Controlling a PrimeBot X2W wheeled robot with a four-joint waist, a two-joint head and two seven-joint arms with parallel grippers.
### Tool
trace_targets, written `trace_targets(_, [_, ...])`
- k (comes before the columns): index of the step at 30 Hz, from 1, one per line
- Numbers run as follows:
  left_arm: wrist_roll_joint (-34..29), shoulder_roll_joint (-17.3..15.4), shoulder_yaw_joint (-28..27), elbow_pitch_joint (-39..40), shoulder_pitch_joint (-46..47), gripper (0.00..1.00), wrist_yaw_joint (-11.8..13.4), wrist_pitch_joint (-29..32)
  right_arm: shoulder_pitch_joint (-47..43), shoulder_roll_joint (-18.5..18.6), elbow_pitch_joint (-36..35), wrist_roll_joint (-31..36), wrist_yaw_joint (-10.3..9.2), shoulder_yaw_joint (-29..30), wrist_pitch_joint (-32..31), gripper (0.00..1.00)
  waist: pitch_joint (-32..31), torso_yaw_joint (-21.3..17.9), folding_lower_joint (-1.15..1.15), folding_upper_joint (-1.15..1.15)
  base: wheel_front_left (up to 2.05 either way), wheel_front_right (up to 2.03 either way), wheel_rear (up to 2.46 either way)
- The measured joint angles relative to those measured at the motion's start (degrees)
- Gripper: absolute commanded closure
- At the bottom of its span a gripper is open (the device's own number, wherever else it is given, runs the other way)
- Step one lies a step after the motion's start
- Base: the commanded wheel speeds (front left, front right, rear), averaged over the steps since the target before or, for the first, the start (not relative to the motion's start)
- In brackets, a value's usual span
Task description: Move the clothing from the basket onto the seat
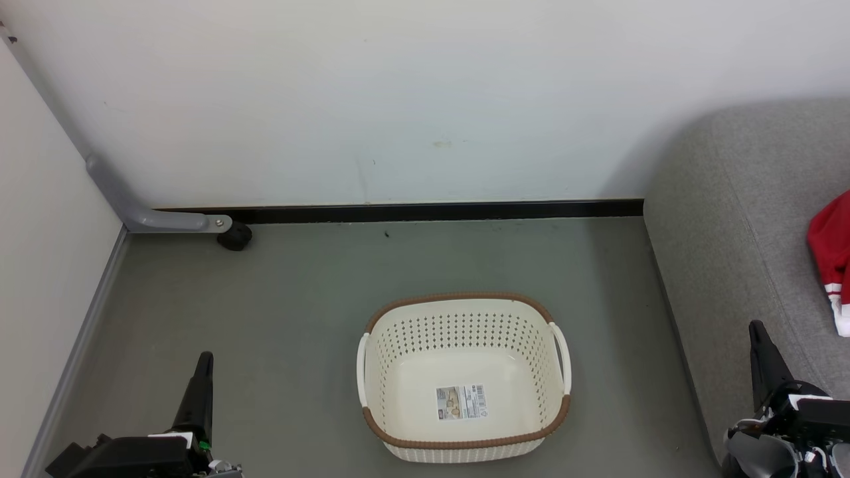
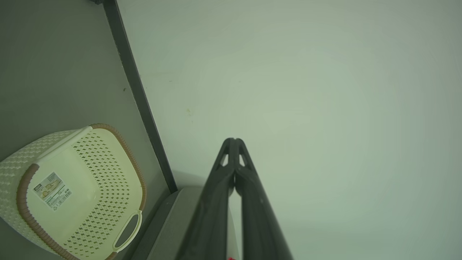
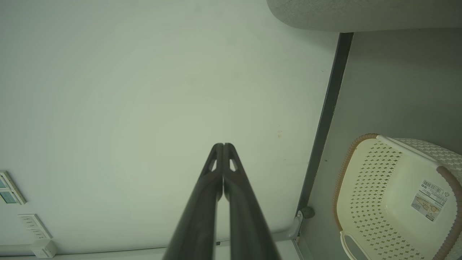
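Clothing (image 1: 833,255) lies on seat (image 1: 724,219), beyond closed right gripper (image 1: 757,332).

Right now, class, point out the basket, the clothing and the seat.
basket (image 1: 458,297), head view, brown back rim.
clothing (image 1: 833,245), head view, red fabric.
seat (image 1: 724,252), head view, bare grey cushion.

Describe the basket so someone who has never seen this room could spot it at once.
Start at the white wall with its black skirting; on the grey floor before it, left of the grey seat, stands the basket. It is cream-white and perforated with a brown rim, empty but for a sticker on its bottom.
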State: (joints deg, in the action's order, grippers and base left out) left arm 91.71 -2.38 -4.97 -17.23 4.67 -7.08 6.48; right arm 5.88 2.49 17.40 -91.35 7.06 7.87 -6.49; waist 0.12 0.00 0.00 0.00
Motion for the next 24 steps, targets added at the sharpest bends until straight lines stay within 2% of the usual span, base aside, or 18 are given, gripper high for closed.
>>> trace_targets(24, [0.0, 0.0, 0.0, 0.0, 0.0, 1.0, 0.0, 0.0, 0.0, 0.0, 0.0, 0.0, 0.0, 0.0, 0.0, 1.0, 0.0, 0.0, 0.0, 0.0, 0.0, 0.0, 0.0])
